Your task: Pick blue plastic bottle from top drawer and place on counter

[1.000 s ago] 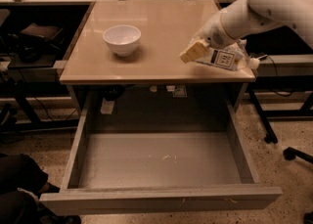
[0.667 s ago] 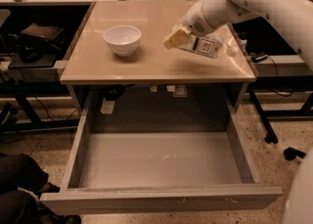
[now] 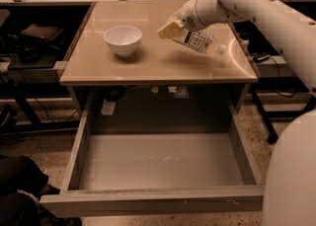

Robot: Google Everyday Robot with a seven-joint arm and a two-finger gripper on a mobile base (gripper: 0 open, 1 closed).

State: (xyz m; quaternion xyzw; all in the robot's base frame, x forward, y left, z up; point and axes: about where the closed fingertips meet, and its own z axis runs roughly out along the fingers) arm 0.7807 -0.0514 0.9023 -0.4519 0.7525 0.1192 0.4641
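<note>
My gripper (image 3: pixel 169 29) is over the middle of the beige counter (image 3: pixel 148 64), to the right of the white bowl (image 3: pixel 123 39). It is shut on the blue plastic bottle (image 3: pixel 196 40), a clear crinkled bottle with a pale printed label. The bottle hangs tilted a little above the counter, its white cap pointing down to the right, and casts a shadow below it. The top drawer (image 3: pixel 153 201) is pulled fully open under the counter, and its grey tray bottom has nothing in it.
My white arm reaches in from the upper right across the counter's right side. Dark shelving and cables stand to the left (image 3: pixel 29 42). A person's dark-clothed legs show at the lower left (image 3: pixel 19 185). More benches stand behind the counter.
My gripper has carried the bottle from the counter's right front edge leftward and toward the counter's middle, nearer the bowl. The drawer and bowl have not moved.
</note>
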